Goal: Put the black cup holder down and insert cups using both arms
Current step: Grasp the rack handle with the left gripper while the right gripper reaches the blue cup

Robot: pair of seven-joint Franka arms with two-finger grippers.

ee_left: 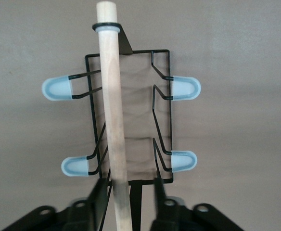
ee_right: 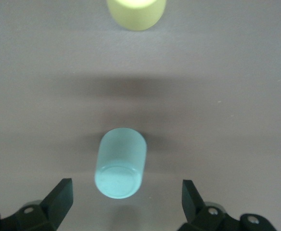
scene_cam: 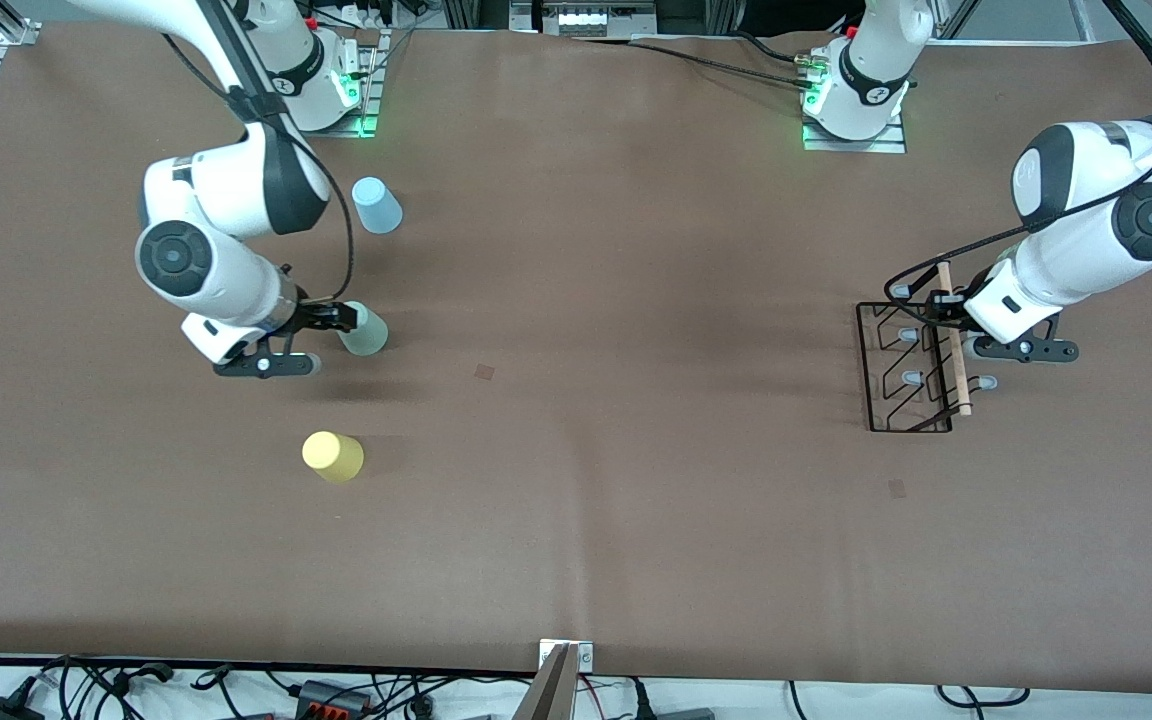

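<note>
Brown tabletop [scene_cam: 576, 500]: yellow cup [scene_cam: 333, 456] nearest, untouched. Mint-green cup [scene_cam: 364, 331] sat below and ahead of the right gripper's [scene_cam: 344, 318] wide-open fingers, ungripped. Left gripper [scene_cam: 939, 310] straddled the black cup holder's [scene_cam: 911, 370] wooden handle [scene_cam: 955, 340], half-closed. Light blue cup [scene_cam: 377, 205] farthest. Nothing inserted.

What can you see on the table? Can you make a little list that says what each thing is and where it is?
rack: black cup holder standing at the left arm's end of the table
rack handle: wooden dowel along its top
left gripper: jaws either side of the dowel, not yet tight
mint cup: upside down on the table
right gripper: jaws open wide above and short of the mint cup, not touching
yellow cup: nearest the front camera of the three
blue cup: farthest from it
</note>
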